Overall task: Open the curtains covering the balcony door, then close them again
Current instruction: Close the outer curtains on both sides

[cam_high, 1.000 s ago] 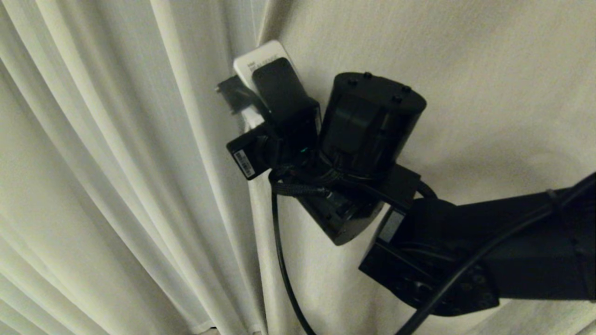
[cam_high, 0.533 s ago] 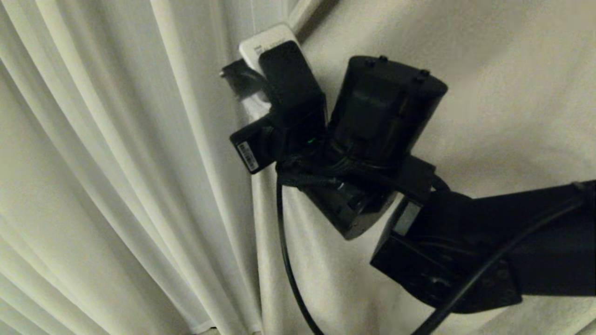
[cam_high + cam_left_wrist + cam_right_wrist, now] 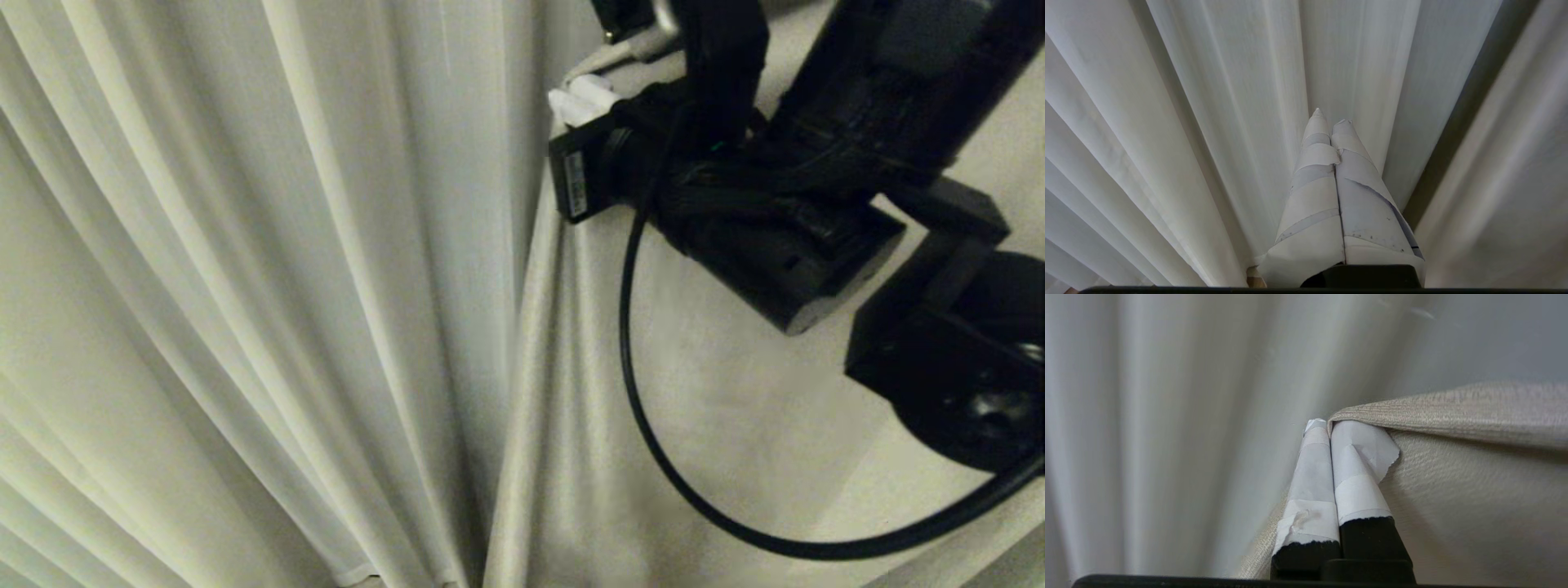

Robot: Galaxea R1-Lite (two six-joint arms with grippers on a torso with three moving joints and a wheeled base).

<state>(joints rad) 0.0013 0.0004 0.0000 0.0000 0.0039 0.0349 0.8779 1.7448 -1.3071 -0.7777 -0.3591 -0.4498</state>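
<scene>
**Cream fabric dragged sideways by right gripper**

Woven cream curtains: right panel [image 3: 718, 392] is held in my right gripper [image 3: 1327, 424], taped fingers [image 3: 1355, 457] pressed together with the hem edge pinched between the tips. Versus a second ago, the arm has swung up and toward the right of head view, and the panel edge went with it. Left panel [image 3: 204, 286] hangs pleated, unmoved. Left gripper [image 3: 1329, 122] parked near those pleats, closed on nothing. Balcony door not visible. My read: opening stroke underway, gap only starting; fabric could slip off the tips.
</scene>
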